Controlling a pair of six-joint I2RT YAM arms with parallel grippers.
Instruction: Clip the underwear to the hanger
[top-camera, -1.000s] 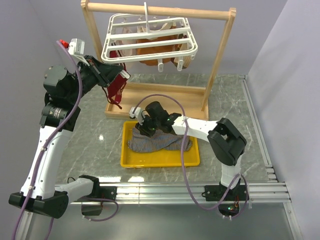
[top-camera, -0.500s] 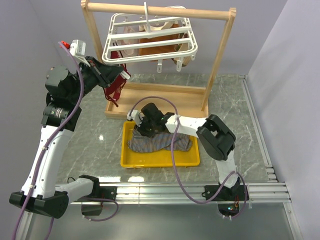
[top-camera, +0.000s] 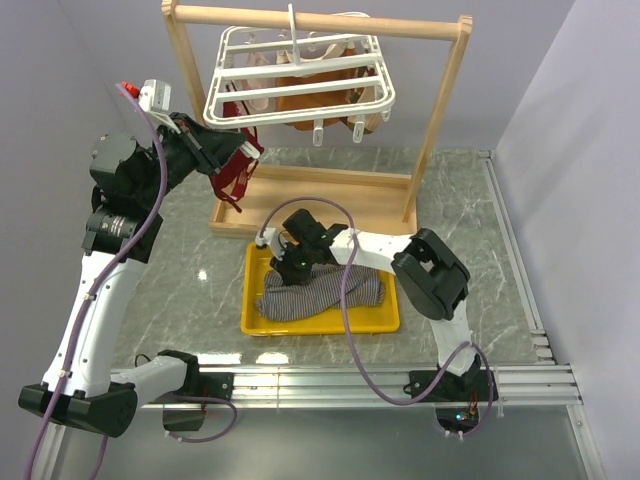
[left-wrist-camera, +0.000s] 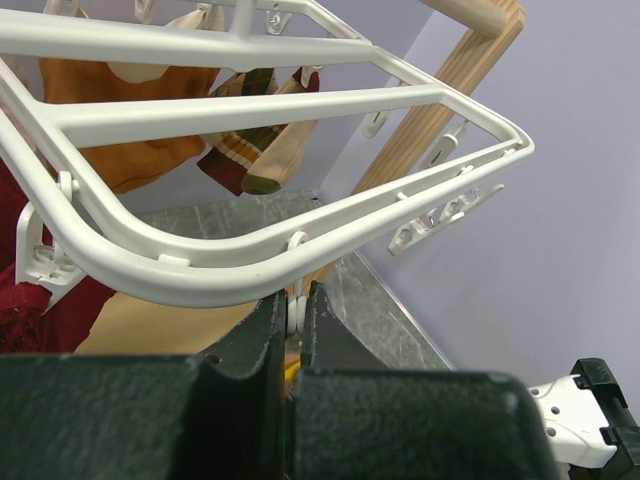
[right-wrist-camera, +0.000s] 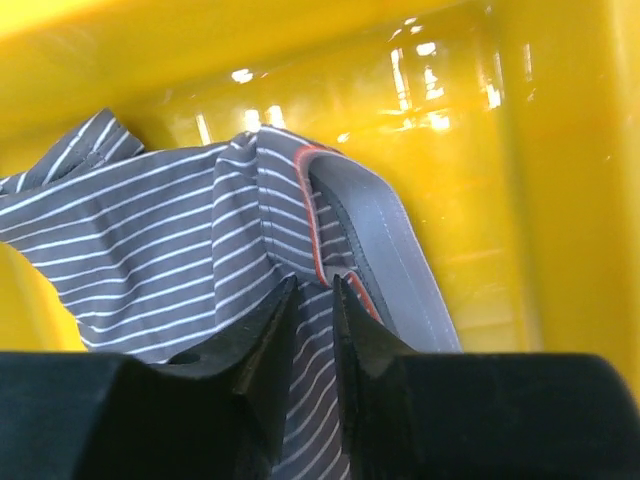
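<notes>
Lying in our yellow tray (top-camera: 386, 320), the grey striped underwear (top-camera: 325, 292) shows a red-edged waistband (right-wrist-camera: 385, 245); our right gripper (right-wrist-camera: 312, 288) is partly open at its ten-o'clock edge, our left gripper (left-wrist-camera: 296, 296) nips a clip (left-wrist-camera: 296, 313) under the hanger (left-wrist-camera: 215, 275).

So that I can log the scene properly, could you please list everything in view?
grey striped cloth underwear: one, grey with fine stripes, in the tray
yellow plastic tray: one, yellow, on the table
white plastic grid hanger: one, white, hooked on the stand
white clip: one pinched, white, on the hanger's rim
dark red underwear: one, dark red, below the hanger's left corner
orange-brown garments: count unclear, orange-brown, hanging under the hanger
wooden frame stand: one, light wood, on the table
grey marble table: one, grey, under everything
left gripper: black, shut on the white clip
right gripper: black, partly open at the underwear's fold
</notes>
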